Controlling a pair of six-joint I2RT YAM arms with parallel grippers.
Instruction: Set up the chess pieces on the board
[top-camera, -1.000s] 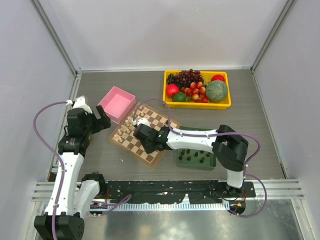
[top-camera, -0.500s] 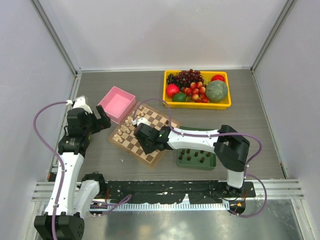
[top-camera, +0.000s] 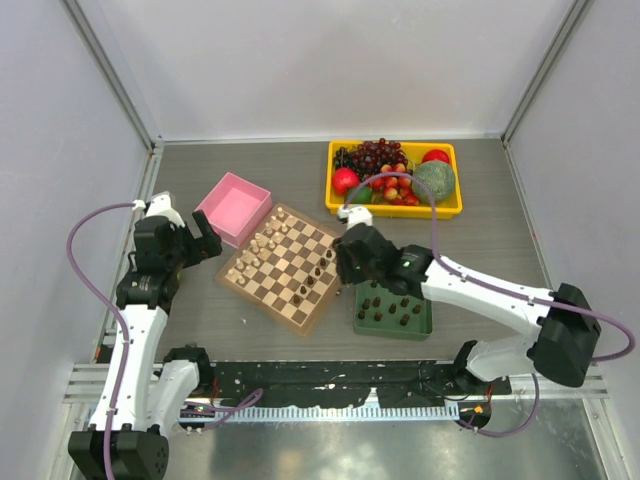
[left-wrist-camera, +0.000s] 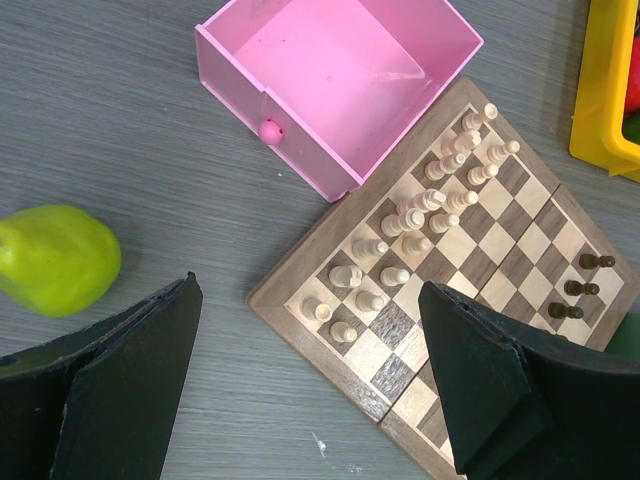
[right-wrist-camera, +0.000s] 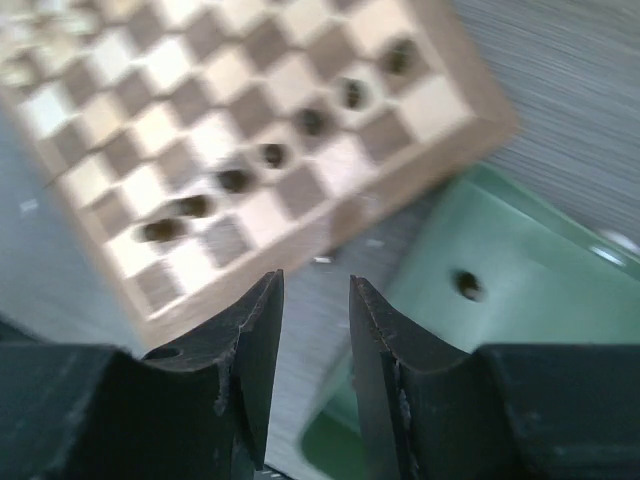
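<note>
Right arm (top-camera: 480, 291) swung to board (top-camera: 262, 290) edge, jaws empty

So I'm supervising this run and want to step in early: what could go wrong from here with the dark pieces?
1. The right gripper hangs at the edge of the board, right beside the row of placed dark pieces. A sideways sweep could topple them.
2. The remaining dark pieces in the green tray stand close together, so picking one may knock its neighbours.
</note>
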